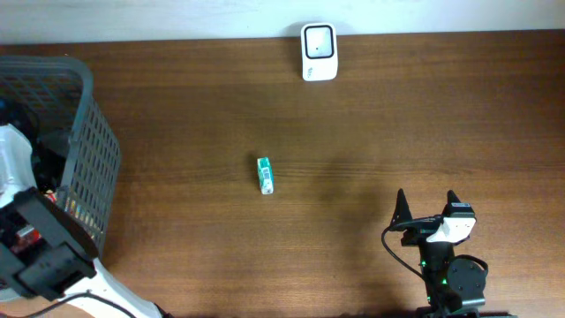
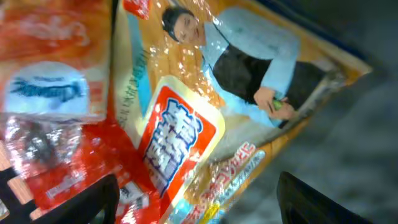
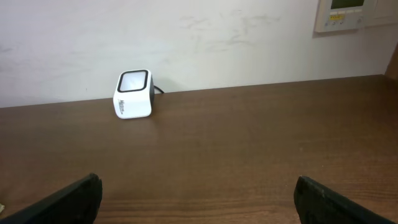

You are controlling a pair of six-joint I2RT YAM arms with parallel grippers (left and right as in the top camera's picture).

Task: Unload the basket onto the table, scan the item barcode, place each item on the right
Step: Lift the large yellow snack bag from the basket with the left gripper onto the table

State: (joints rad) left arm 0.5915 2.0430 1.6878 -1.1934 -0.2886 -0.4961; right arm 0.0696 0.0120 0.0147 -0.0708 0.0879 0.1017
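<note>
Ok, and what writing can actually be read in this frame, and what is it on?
Nothing reads cleanly.
Orange foil snack packet: large white characters on a red patch, blurred.
Red-and-white plastic packet: blue script word, blurred.
White cube-shaped scanner: dark logo on its front, too small.
Small green-and-white box: print too small.
White wall panel: markings too small.

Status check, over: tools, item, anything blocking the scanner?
Left tool open over orange snack bag in basket, nothing gripped. Right tool open, empty, facing scanner. Small green packet lies mid-table, short of scanner.
</note>
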